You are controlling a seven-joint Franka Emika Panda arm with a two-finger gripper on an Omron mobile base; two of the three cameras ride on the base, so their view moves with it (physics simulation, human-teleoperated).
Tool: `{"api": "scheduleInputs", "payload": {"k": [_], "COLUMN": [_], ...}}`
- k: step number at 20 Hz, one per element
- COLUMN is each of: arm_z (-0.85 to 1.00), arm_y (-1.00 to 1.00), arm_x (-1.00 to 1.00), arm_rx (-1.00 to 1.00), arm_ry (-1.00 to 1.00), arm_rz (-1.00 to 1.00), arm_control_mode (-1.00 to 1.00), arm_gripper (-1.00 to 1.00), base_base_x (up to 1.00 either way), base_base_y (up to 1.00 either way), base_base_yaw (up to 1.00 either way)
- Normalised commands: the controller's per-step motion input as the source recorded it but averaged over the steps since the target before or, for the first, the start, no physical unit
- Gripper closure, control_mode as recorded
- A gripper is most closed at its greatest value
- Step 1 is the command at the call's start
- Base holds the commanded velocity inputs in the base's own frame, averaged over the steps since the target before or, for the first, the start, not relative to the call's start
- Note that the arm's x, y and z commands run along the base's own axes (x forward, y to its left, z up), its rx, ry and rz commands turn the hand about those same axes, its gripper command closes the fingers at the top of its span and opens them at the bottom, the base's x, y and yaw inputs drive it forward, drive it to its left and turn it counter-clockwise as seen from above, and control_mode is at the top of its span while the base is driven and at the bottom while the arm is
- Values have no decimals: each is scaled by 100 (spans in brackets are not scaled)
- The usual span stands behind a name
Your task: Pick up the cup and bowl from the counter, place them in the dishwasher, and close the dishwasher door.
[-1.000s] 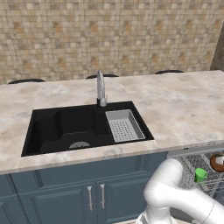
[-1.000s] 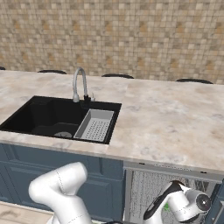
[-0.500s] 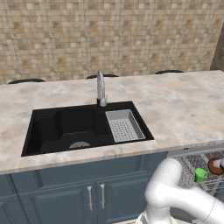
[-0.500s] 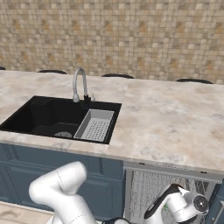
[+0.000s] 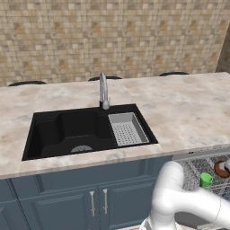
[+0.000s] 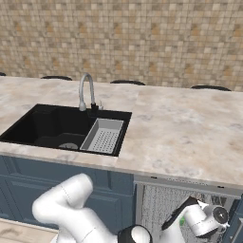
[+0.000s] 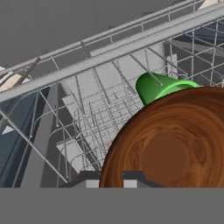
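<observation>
Down in the dishwasher [image 5: 197, 168]: one cup [image 5: 205, 179], one bowl [image 5: 221, 168], both over the wire rack [image 7: 100, 109].
Counted, the counter [image 5: 184, 108] carries one black sink [image 5: 72, 132], one steel tap [image 5: 103, 92] and one grey drainer basket [image 5: 127, 129]. The white arm bends low from the base, past the dark blue cabinet doors [image 5: 67, 202], with its hand reaching into the open appliance. The gripper [image 7: 111, 179] has its jaws drawn nearly together, pinching the rim of the reddish-brown bowl, which hangs close before the hand camera; the green cup stands upright on the rack just behind it.
</observation>
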Motion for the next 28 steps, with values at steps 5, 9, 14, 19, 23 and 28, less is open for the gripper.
{"api": "scheduleInputs", "payload": {"k": [5, 9, 14, 19, 23, 28], "arm_z": [-36, -54, -63, -63, -71, -78], "arm_y": [-24, -10, -1, 0, 0, -1], "arm_x": [7, 0, 0, 0, 0, -23], "arm_rx": [0, 0, 0, 0, 0, 6], "arm_ry": [0, -1, -4, -6, -14, -27], "arm_rz": [0, 0, 0, 1, 4, 9], "arm_control_mode": [-100, -100, -100, -100, -100, -100], "arm_gripper": [100, 100, 100, 100, 100, 100], "base_base_x": [0, 0, 0, 0, 0, 0], "base_base_y": [0, 0, 0, 0, 0, 0], "base_base_yaw": [0, 0, 0, 0, 0, 0]}}
